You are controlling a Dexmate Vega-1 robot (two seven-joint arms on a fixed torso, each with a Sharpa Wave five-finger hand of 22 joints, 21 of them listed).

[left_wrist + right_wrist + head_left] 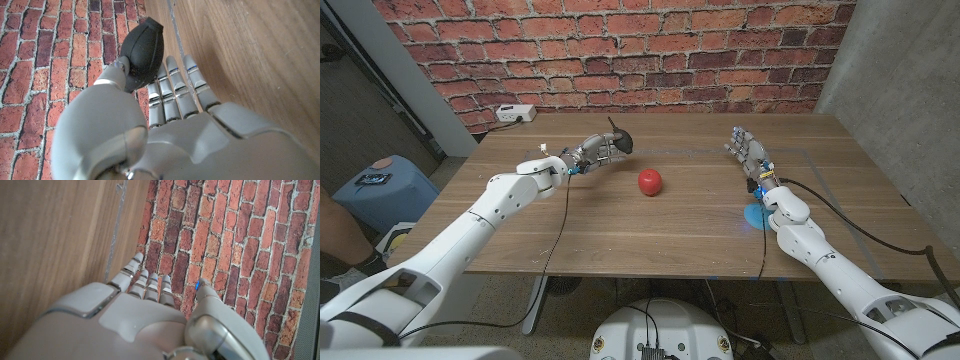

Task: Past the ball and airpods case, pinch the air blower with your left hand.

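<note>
A black air blower (617,143) with its thin nozzle pointing up sits in my left hand (595,152) over the far left part of the wooden table (620,230). In the left wrist view the thumb (116,71) and the fingers (175,87) pinch the round black bulb of the air blower (143,47). A red ball (650,181) lies on the table to the right of that hand, apart from it. My right hand (748,155) stands at the far right with its fingers stretched out, holding nothing; the right wrist view shows those fingers (147,282) straight.
A white power strip (512,113) lies at the table's back left corner before the brick wall (620,50). A blue stool (380,185) and a person's leg (335,235) are left of the table. A blue disc lies on the wood by my right wrist.
</note>
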